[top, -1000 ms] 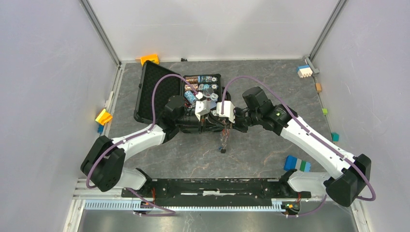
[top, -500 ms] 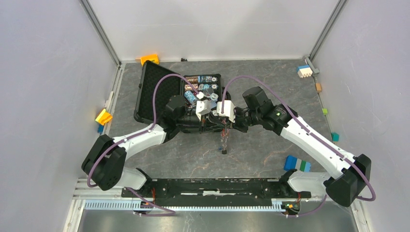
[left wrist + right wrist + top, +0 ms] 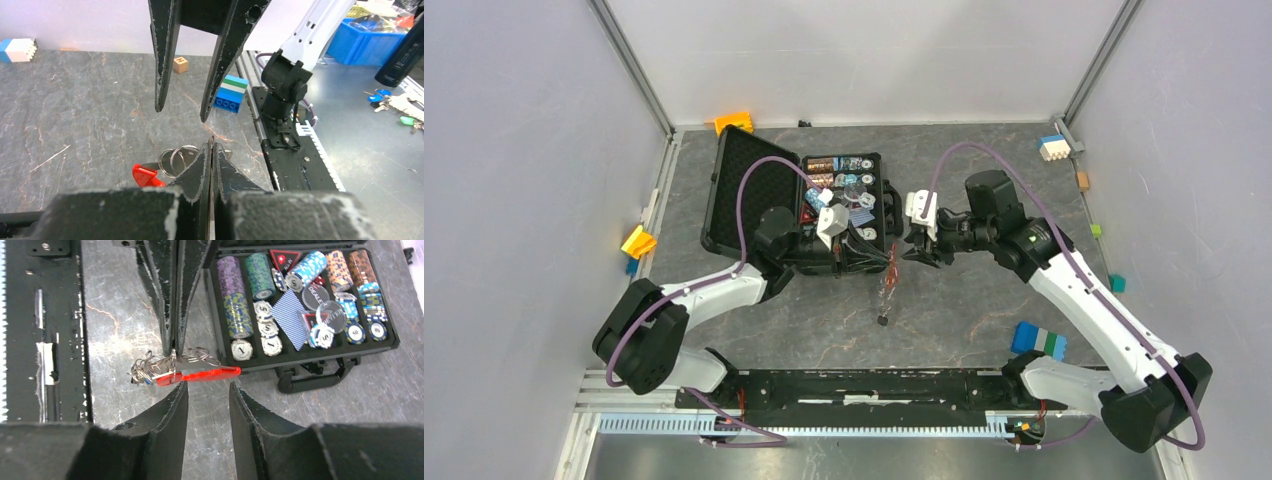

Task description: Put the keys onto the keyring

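Left gripper (image 3: 211, 145) fully closed, pinching the keyring (image 3: 200, 375) at a ring, mid-table, just near of the open chip case (image 3: 749, 190). Keys (image 3: 142, 371) bunched at its red tag's end. Right gripper (image 3: 209, 385) just right, jaws partly apart, holding nothing.

Shiny metal keyring (image 3: 196, 354) with glossy red plastic tag (image 3: 205, 375), held above matt marbled tabletop (image 3: 120, 315)

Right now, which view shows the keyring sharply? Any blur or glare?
Right wrist: keyring crisp, evenly lit, no strong glare; right fingers soft in the foreground. Left wrist: keyring sharp but partly hidden behind soft left fingers. Top: keyring too small to resolve, flat light.
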### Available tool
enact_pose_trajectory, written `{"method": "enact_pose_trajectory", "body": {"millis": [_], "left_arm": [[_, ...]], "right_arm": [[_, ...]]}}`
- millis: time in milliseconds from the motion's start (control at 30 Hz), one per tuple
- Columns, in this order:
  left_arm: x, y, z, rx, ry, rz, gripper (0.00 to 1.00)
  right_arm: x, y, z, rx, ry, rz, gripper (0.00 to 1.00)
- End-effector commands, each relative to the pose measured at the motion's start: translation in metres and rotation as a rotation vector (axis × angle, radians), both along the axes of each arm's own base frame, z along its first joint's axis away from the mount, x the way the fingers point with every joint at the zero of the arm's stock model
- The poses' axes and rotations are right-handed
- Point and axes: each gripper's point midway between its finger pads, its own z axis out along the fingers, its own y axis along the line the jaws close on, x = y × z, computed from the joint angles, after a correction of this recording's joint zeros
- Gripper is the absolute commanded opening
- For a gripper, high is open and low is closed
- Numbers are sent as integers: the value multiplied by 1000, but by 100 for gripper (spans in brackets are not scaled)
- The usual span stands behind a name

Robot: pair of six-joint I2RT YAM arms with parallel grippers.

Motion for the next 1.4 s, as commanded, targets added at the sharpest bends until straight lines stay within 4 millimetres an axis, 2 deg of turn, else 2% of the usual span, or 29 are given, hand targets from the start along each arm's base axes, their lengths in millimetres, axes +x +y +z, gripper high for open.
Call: {"method": "enact_pose_trajectory", "body": {"millis": [0, 233, 467, 767, 1067, 1367], "left_arm": [[-13, 5, 34, -102, -60, -43, 2], [-15, 5, 35, -107, -70, -49, 2], [-18, 7, 34, -102, -77, -62, 2], [-18, 7, 34, -103, -82, -65, 2], [-20, 7, 36, -113, -102, -74, 2], [-19, 6, 38, -124, -93, -70, 2]], "right_arm": [[-21, 8, 12, 92, 10, 113, 42], [-36, 12, 8, 117, 53, 194, 44], [-28, 14, 2, 101, 70, 172, 29], [-31, 16, -5, 101, 99, 185, 10], [-31, 15, -11, 97, 107, 181, 0], [-30, 18, -14, 106, 131, 184, 0]]}}
